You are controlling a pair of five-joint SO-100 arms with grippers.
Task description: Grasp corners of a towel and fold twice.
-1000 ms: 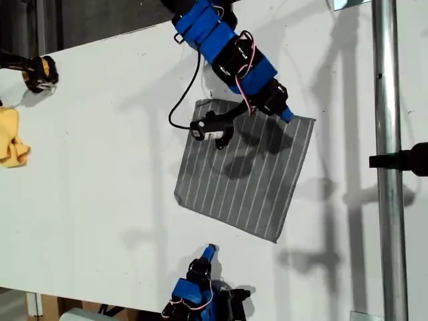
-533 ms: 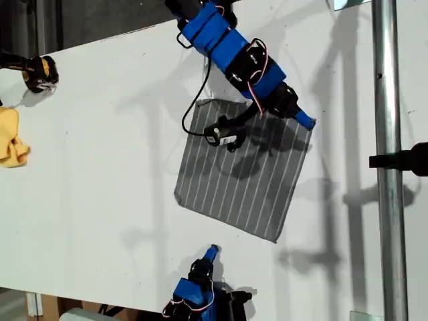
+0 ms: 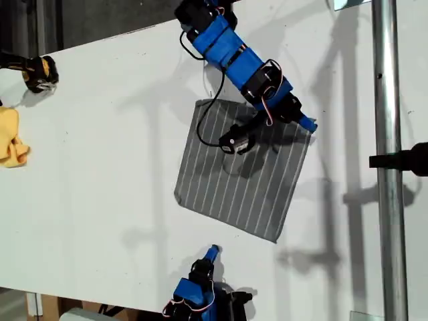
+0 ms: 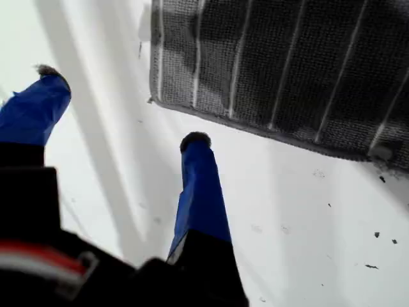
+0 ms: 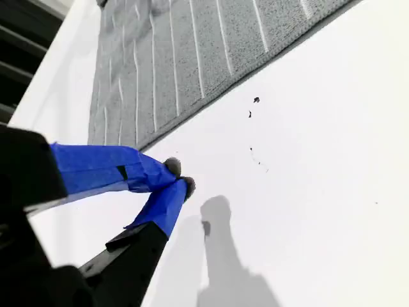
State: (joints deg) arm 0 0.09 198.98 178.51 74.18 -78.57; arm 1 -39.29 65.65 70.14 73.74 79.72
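Note:
The grey white-striped towel lies flat on the white table, tilted in the exterior view. My first gripper is at its upper right corner in that view. In the first wrist view my first gripper is open, its blue fingers over bare table just short of the towel's corner, with nothing between them. My second gripper waits near the table's bottom edge in the exterior view, apart from the towel. In its own view my second gripper is shut and empty, the towel beyond it.
A yellow cloth and a black-and-yellow object sit at the exterior view's left edge. A metal pole with a black clamp runs down that view's right side. A black cable from the first arm hangs over the towel.
The first arm has swung toward the exterior view's right along the towel's upper edge, bringing its gripper to the upper right corner. The towel and the second arm have not moved.

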